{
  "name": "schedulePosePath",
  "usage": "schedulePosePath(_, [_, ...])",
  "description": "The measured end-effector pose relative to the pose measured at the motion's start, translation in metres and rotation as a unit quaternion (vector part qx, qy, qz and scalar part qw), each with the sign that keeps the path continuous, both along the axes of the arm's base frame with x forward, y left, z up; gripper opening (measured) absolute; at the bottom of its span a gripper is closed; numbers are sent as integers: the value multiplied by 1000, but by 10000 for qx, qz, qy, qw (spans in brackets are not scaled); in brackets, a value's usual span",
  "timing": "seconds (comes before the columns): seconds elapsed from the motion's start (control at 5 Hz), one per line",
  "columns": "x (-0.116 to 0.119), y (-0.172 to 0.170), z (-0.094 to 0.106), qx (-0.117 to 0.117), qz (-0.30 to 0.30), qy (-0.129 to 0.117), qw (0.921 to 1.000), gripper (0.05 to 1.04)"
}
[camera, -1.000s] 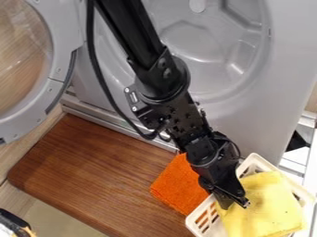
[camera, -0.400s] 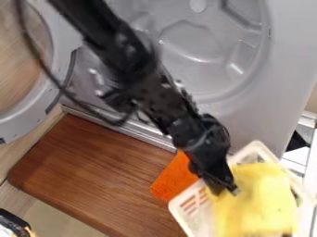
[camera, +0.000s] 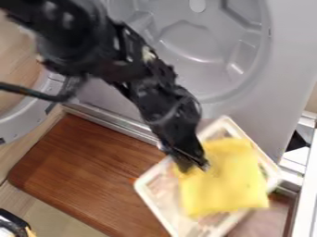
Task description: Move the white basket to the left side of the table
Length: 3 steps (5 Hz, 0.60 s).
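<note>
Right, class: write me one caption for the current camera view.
Black gripper at a white basket with a yellow cloth inside, toward the right-hand end of a brown board.

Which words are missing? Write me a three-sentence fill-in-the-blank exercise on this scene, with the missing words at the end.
The cloth lying in the white basket is coloured ____.
The gripper over the basket is coloured ____.
The brown table is made of ____.
Missing words: yellow; black; wood.
</note>
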State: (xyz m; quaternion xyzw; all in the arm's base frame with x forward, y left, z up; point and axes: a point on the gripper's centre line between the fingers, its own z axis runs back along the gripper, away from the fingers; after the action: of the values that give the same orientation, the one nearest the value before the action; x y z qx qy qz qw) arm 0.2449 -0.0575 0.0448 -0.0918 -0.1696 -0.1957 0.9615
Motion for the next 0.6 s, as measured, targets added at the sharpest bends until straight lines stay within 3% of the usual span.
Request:
schedulePosePath(0.2, [0,35,-2,453,279,157,9985,136])
schedulePosePath(0.4, [-1,67,-8,748,587,289,9951,136])
schedulePosePath(0.6, [-4,90,-14,883,1004,396,9902,137])
